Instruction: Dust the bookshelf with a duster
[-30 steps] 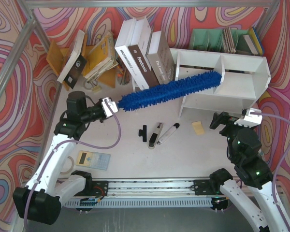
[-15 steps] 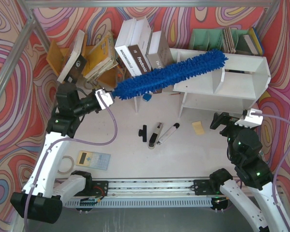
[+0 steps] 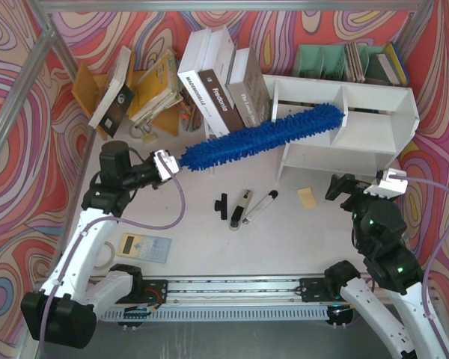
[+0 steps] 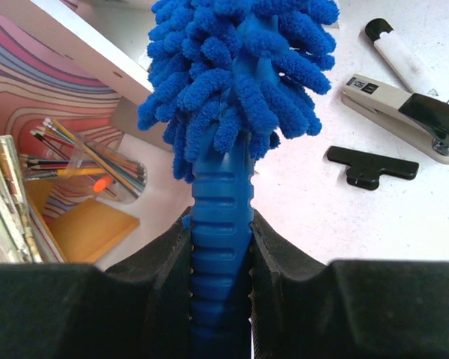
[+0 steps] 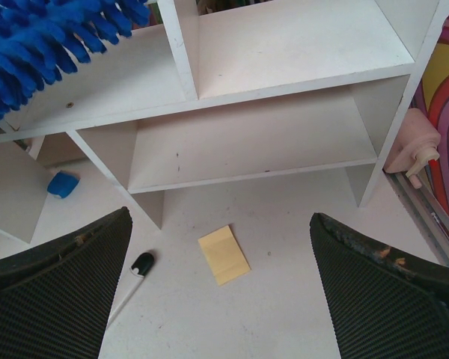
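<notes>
The blue fluffy duster (image 3: 262,138) slants from the left up to the right, and its tip lies in the left compartment of the white bookshelf (image 3: 378,129), by the central divider. My left gripper (image 3: 168,164) is shut on the ribbed blue handle (image 4: 221,217), with black fingers (image 4: 172,258) pressed on both sides. The fluffy head (image 4: 239,67) fills the upper middle of the left wrist view. My right gripper (image 3: 343,187) hovers open in front of the bookshelf (image 5: 269,142), holding nothing. In the right wrist view the duster (image 5: 52,45) shows at the upper left.
On the table lie a black clip (image 3: 222,206), a stapler (image 3: 242,209), a marker (image 3: 263,203), a yellow note pad (image 3: 307,197), a calculator (image 3: 144,247) and a tape roll (image 3: 101,258). Books (image 3: 217,90) lean behind the duster. A green rack (image 3: 337,60) stands at the back, and a pencil cup (image 4: 97,161) left.
The left arm swung the duster up over the bookshelf's top edge, then brought it back down into the left compartment. The right arm has not moved.
</notes>
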You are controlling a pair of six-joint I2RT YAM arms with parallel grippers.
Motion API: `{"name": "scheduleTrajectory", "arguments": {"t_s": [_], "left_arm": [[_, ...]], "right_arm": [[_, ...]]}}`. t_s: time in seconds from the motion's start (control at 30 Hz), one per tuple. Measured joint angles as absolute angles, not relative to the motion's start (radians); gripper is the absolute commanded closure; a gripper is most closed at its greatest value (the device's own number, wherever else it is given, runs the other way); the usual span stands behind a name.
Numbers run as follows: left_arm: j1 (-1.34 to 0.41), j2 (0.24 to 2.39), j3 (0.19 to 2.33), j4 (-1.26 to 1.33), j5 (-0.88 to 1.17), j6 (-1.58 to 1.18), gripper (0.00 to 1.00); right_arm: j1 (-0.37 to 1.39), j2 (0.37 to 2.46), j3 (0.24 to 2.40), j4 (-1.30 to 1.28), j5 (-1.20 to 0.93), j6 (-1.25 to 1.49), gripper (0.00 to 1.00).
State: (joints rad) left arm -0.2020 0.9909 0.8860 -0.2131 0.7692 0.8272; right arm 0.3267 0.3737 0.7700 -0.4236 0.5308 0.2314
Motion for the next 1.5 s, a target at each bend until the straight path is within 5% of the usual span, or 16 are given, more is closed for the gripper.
{"name": "scheduleTrajectory", "arguments": {"t_s": [0.67,1.2,1.5], "left_arm": [[-0.048,1.061,1.270,-0.426,0.871,0.963,1.00],[-0.077,1.007,0.976,-0.297,0.903,0.905,1.00],[-0.079,1.003,1.073,-0.326,0.881,0.903,1.00]], "right_arm": [[0.327,0.389,0.770,-0.424,0.531,0.231,0.10],[0.327,0.394,0.770,-0.423,0.534,0.228,0.10],[0.327,0.395,0.770,-0.423,0.534,0.228,0.10]]}}
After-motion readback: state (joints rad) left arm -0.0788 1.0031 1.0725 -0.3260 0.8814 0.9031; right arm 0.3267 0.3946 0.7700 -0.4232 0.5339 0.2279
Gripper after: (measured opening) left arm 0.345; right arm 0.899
